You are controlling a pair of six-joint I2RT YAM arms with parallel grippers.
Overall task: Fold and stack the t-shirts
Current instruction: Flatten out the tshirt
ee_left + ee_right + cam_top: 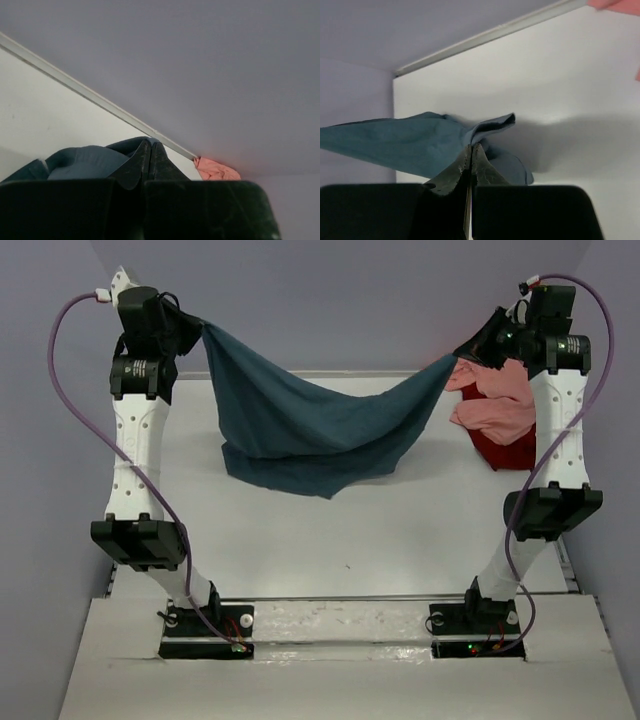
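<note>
**White table, lilac walls: teal shirt strung between two claws**

White table (350,540) fills the floor of a small booth, with pale lilac walls (350,300) on three sides and a thin light rail along the far edge. Both arms are reared up from their bases at six o'clock and reach toward the back.

The left claw (190,325) is up at ten o'clock and the right claw (470,348) at two o'clock. Between them hangs the teal shirt (300,430), pinched at one top corner by each. Its upper edge sags in a shallow curve. The cloth drops to a bunched lower hem that lies on the table around twelve o'clock, a little left of the middle.

Seen from either wrist, the black fingers are pressed together with only a sliver between them. Teal cloth is trapped in that sliver and bunches just past the tips. Both claws are clamped tight on the shirt.

At two to three o'clock, close to the right arm, the pink shirt (500,400) lies crumpled. It lies partly on top of the red shirt (505,452), which shows at its near edge. Neither is folded. The taut right corner of the teal shirt passes just beside the pink one; I cannot tell whether they touch.
</note>
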